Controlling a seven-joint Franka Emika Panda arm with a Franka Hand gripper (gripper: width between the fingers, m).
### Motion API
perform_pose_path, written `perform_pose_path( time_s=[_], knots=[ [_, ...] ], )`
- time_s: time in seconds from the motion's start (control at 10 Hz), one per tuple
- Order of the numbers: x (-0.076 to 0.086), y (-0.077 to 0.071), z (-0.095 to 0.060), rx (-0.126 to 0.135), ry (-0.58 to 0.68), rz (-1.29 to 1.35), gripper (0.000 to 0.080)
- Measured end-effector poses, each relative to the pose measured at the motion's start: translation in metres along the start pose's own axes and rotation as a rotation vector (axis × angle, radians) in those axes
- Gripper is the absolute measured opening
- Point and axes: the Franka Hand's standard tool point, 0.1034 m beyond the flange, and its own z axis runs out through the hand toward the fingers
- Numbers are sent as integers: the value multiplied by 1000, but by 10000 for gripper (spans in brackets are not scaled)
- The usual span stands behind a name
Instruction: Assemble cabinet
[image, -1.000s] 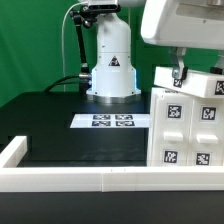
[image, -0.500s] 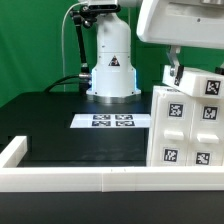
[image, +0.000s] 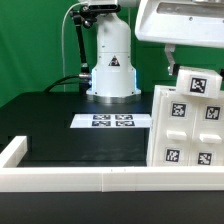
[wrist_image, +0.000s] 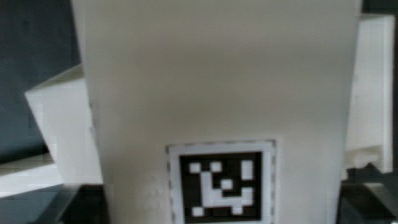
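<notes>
We see the cabinet (image: 187, 128) standing upright on the black table (image: 60, 125), just beyond the low white rail (image: 100, 180) and on the exterior view's right of the marker board (image: 112, 121). Our gripper (image: 172, 62) holds a white tagged panel (image: 197, 83) tilted above the cabinet's top; its jaws are clamped on that wide piece, which fills the wrist view (wrist_image: 196, 90).

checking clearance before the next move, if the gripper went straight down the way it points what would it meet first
Most likely the cabinet's top, just below the tagged white part that fills the wrist view. The jaws already hold that part.
</notes>
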Motion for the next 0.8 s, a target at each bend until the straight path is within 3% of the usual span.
perform_pose_path(
  time_s=[0.2,0.8],
  knots=[
    [1,1,1,32,43,138,561],
    [4,6,3,50,28,510,561]
  ],
)
